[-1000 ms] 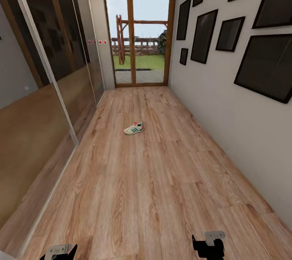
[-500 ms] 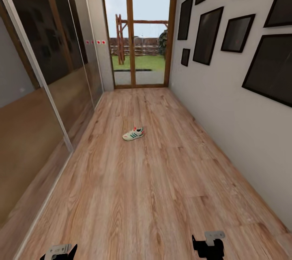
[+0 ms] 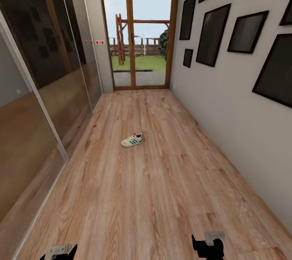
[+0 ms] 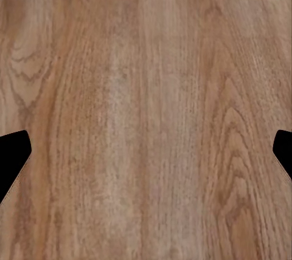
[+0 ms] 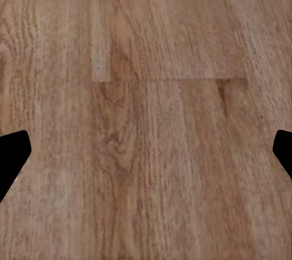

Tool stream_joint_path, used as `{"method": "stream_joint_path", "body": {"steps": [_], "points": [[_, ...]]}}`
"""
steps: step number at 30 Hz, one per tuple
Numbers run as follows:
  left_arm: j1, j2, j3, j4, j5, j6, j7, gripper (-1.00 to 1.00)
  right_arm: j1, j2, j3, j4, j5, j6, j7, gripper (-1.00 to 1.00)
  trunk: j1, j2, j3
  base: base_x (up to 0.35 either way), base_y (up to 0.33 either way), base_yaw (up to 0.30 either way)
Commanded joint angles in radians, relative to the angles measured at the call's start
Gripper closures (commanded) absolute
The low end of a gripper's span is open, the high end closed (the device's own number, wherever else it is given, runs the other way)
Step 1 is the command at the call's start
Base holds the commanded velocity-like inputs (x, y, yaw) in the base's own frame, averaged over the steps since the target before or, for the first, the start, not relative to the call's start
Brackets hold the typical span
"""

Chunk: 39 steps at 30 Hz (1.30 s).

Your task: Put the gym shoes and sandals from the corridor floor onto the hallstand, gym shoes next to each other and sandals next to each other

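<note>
Left gripper [image 4: 146,157] and right gripper [image 5: 146,157]: fingers spread wide, holding nothing, over warm brown wood-plank floor [image 3: 154,195]. One white sneaker with green stripes and red-orange heel patch [image 3: 132,140] lies on floor well ahead, mid-corridor. Versus 1.0 s ago: camera advanced; sneaker appears lower in head view.

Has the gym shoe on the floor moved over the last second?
No. The gym shoe keeps its spot on the corridor floor planks; the whole view shifted, so the camera moved.
</note>
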Motion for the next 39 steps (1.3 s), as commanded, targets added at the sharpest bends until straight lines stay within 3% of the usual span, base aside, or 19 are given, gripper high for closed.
{"method": "stream_joint_path", "body": {"steps": [1,18,27,39], "points": [[-0.001,-0.001,0.009,0.001,-0.010,-0.004,-0.005,-1.00,-0.001,0.000,0.008,0.001,-0.001,-0.002,-0.006,-1.00,0.000,0.000,-0.001,0.338,0.000,0.086],[-0.001,-0.002,0.008,0.001,-0.011,-0.004,-0.006,-1.00,0.000,0.001,0.008,0.001,-0.001,-0.002,-0.006,-1.00,0.000,0.000,-0.001,0.335,-0.030,0.174],[-0.001,-0.002,0.008,0.001,-0.011,-0.004,-0.005,-1.00,0.000,0.001,0.008,0.001,-0.001,-0.002,-0.006,-1.00,0.000,0.000,-0.001,0.267,-0.169,0.185],[-0.001,-0.001,0.009,0.001,-0.010,-0.005,-0.005,-1.00,0.000,-0.003,0.008,0.002,0.002,-0.002,-0.004,-1.00,0.000,0.000,-0.001,0.180,-0.225,0.027]]}}
